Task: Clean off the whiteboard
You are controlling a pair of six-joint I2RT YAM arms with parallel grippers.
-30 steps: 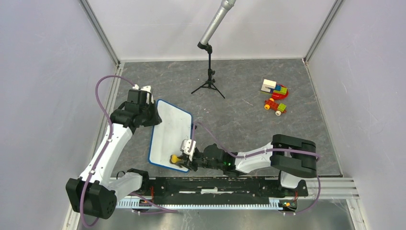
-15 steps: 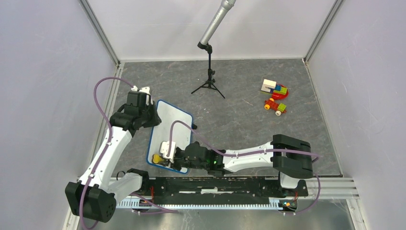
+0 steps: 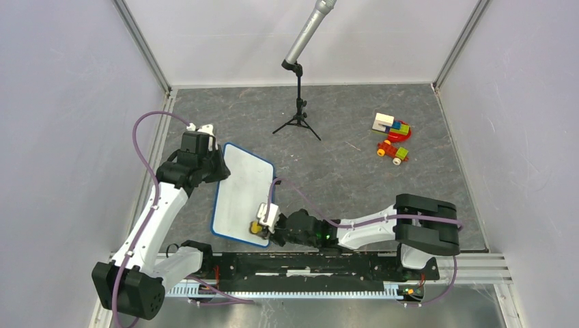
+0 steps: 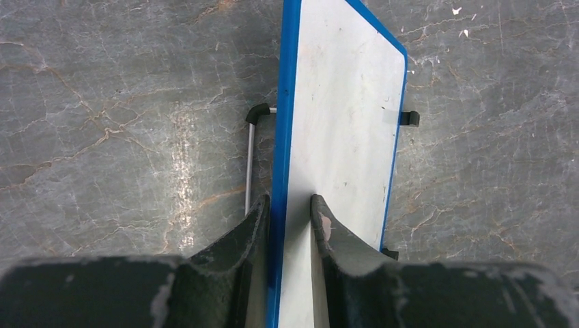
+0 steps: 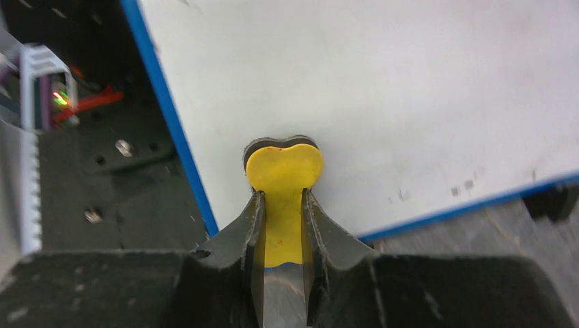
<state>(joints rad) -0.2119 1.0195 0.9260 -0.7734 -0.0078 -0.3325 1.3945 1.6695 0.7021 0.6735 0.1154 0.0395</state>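
The whiteboard is white with a blue rim and lies tilted left of centre; its face shows only faint specks. My left gripper is shut on the board's far left edge, one finger on each side of the rim. My right gripper is shut on a yellow eraser with a dark pad, pressed on the board's near corner. The eraser also shows in the top view. Small black clips stick out at the board's edges.
A small black tripod with a grey tube stands at the back centre. Coloured toy blocks and a small toy car lie at the back right. The black base rail runs along the near edge, just under the board's near corner.
My right gripper swept the eraser left along the board's near edge, then back right to the near corner. The board stayed in place. The left gripper kept its hold.
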